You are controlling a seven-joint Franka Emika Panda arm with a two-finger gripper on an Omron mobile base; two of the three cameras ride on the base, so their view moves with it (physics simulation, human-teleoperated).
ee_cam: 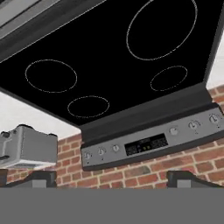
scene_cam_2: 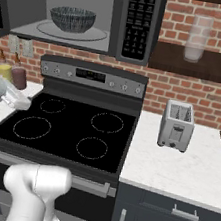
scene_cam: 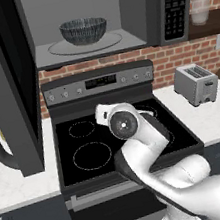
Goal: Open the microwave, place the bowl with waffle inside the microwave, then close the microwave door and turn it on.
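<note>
The fingers [ee_cam: 41, 178] are seen spread wide apart and empty, with the gripper [ee_cam: 111, 179] held low over the stove [scene_cam: 121, 135]. Well above the fingers, the bowl [scene_cam: 83, 31] is found resting on the turntable inside the microwave [scene_cam: 131, 12]. The microwave door [scene_cam: 7, 88] is swung fully open, up and to the fingers' left. It is judged stiff and hinged, best pushed at its outer edge beside the handle [scene_cam: 0, 150]. Free room is noted above the cooktop; the toaster [scene_cam: 196, 84] stands well clear.

White arm [scene_cam: 136, 133] folded low, fingers [ee_cam: 41, 178] spread wide (empty)
</note>
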